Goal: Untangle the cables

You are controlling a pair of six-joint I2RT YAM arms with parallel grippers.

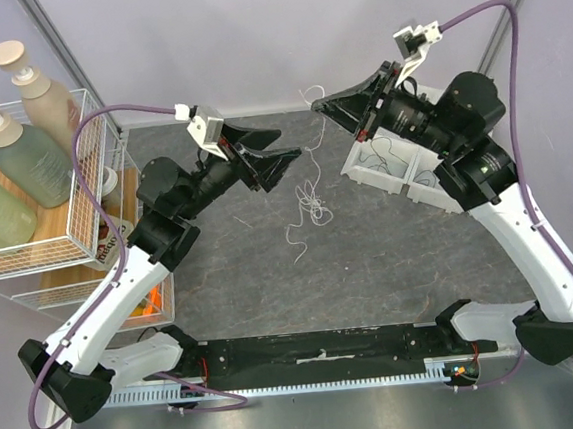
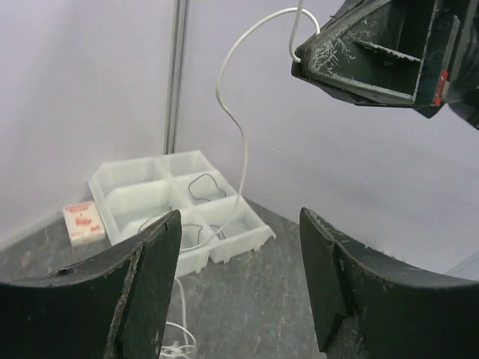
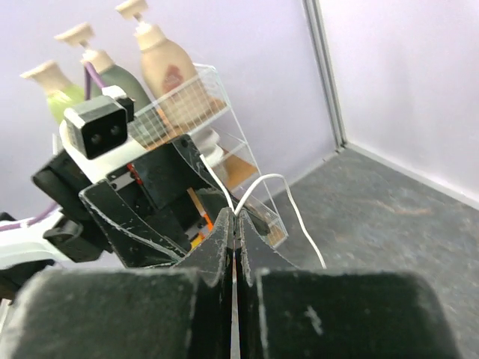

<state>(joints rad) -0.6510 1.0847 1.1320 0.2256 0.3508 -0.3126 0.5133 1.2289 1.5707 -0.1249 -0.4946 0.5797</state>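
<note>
A white cable (image 1: 311,200) lies in a small tangle of loops on the dark table, mid-back. One strand rises from it to my right gripper (image 1: 316,102), which is shut on it in the air. In the right wrist view the closed jaws pinch the white cable (image 3: 263,182) at their tips (image 3: 236,218). My left gripper (image 1: 290,142) is open and empty, raised just left of the strand and facing the right gripper. In the left wrist view its fingers (image 2: 150,262) stand wide apart, and the white cable (image 2: 239,142) hangs from the right gripper (image 2: 301,66). Thin dark cables (image 2: 203,187) lie in a tray.
A white compartment tray (image 1: 391,168) sits at the back right under the right arm; it also shows in the left wrist view (image 2: 135,196). A small red-and-white packet (image 2: 84,222) lies beside it. A wire rack with pump bottles (image 1: 39,196) stands at the left.
</note>
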